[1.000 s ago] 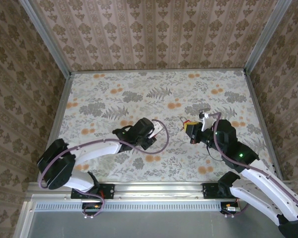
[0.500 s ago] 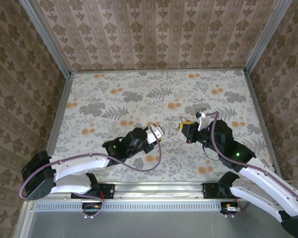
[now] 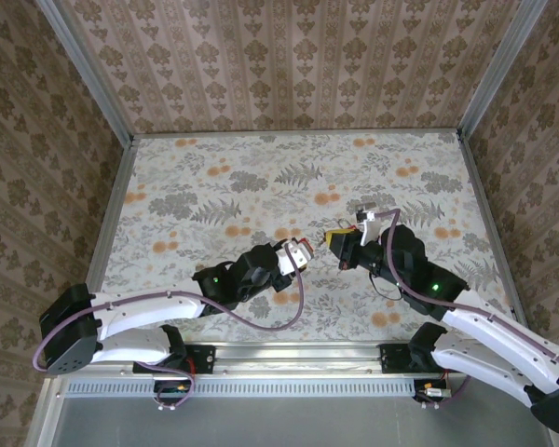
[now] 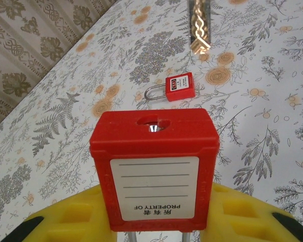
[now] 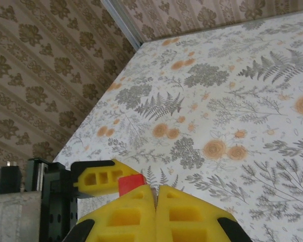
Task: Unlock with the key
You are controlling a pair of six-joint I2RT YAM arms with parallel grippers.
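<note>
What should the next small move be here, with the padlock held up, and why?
Probably ease the right gripper toward the held red padlock, lining the metal key blade up with its keyhole. The left gripper grips the padlock keyhole outward. The right fingers, shut, apparently carry the blade, which hangs apart from the lock, off the keyhole's line.

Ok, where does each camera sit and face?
Top: above and behind the bases, looking down on the table; left arm and right arm show.
Left wrist: on the left arm, looking along its fingers at the held padlock.
Right wrist: looking past its shut fingers over the table to the wall.
Shared: padlock, top and left wrist.
</note>
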